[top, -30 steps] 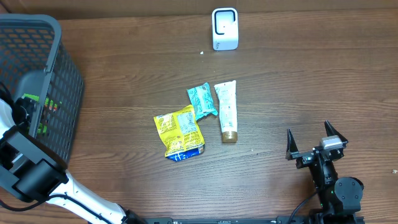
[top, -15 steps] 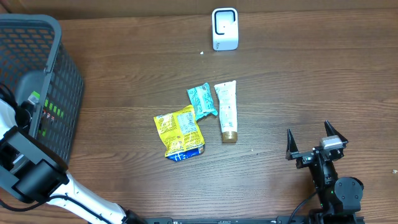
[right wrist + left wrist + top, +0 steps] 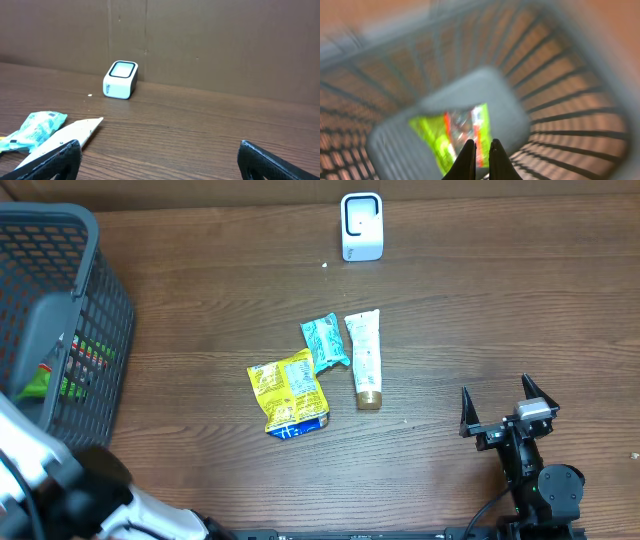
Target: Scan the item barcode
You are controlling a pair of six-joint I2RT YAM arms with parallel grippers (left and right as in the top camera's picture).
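Though above basket (image 3: 570,100), left hand (image 3: 482,146) closed.

Table (image 3: 200,300) matt wood; basket (image 3: 100,330) grey plastic mesh (yellow packet (image 3: 288,392) glossy).

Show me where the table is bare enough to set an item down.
Bare wood lies between the basket and the yellow packet, right of the tube beyond the right hand, and between the scanner and the teal packet. The centre, where the three items lie close, is crowded.
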